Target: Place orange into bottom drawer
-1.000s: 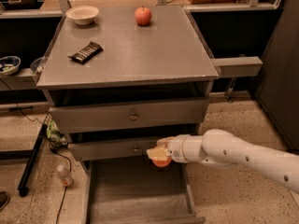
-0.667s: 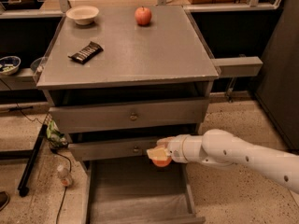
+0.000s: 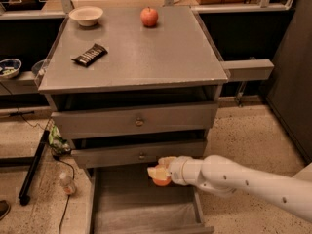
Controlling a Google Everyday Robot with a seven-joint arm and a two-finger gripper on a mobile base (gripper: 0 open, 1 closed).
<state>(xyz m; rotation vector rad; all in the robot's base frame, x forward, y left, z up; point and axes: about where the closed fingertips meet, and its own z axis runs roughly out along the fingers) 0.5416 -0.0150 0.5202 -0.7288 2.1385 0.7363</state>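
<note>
One orange point(image 3: 162, 181), clamped between the fingers of the gripper point(image 3: 160, 172), held over the rear of the open bottom drawer point(image 3: 141, 213), just below the middle drawer point(image 3: 117, 155). Arm point(image 3: 243, 184) enters from the right. Cabinet top point(image 3: 146, 52): apple point(image 3: 149, 16), bowl point(image 3: 86, 15), snack bar point(image 3: 89, 54), well apart.

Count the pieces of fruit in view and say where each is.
2. The apple sits at the back of the cabinet top; the orange is held in the gripper, above the open bottom drawer. More could be hidden inside the upper drawers.
</note>
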